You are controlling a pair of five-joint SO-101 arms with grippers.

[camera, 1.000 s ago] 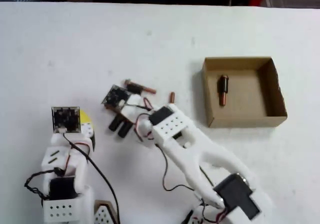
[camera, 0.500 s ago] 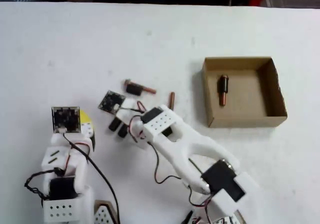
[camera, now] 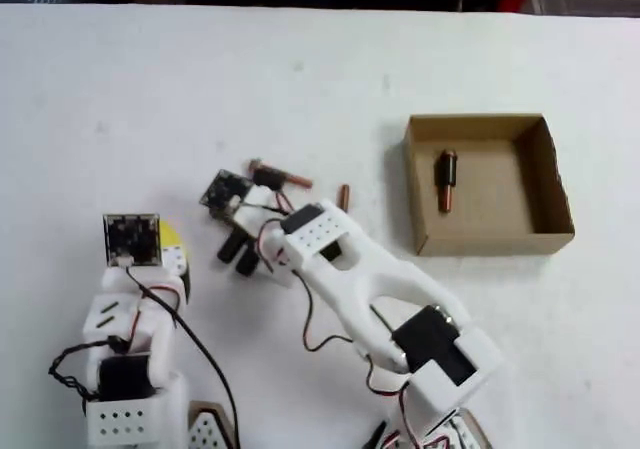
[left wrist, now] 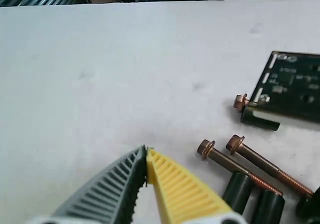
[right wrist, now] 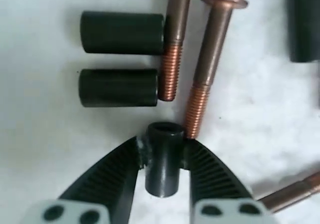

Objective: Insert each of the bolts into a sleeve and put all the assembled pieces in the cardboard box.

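Observation:
My right gripper (right wrist: 165, 144) is shut on a black sleeve (right wrist: 163, 166), whose open end lies close to the threaded tip of a copper bolt (right wrist: 212, 59). A second bolt (right wrist: 175, 39) lies beside two more sleeves (right wrist: 122, 33) (right wrist: 119, 88). From above, the right arm (camera: 330, 244) covers this cluster, with two sleeves (camera: 238, 251) showing. A loose bolt and sleeve (camera: 275, 177) and another loose bolt (camera: 343, 196) lie nearby. The cardboard box (camera: 540, 234) holds one assembled piece (camera: 446, 177). My left gripper (left wrist: 146, 153) is shut and holds nothing, to the left of the bolts (left wrist: 230, 164).
Another sleeve (right wrist: 304, 22) and a bolt (right wrist: 290, 194) lie at the edges of the right wrist view. The left arm (camera: 130, 309) stands at the lower left. Bare white table (camera: 200, 89) stretches behind the parts and around the box.
The right arm's elbow has swung left and its wrist has shifted slightly over the sleeves. The loose bolt near the box shows more. The left arm has not moved.

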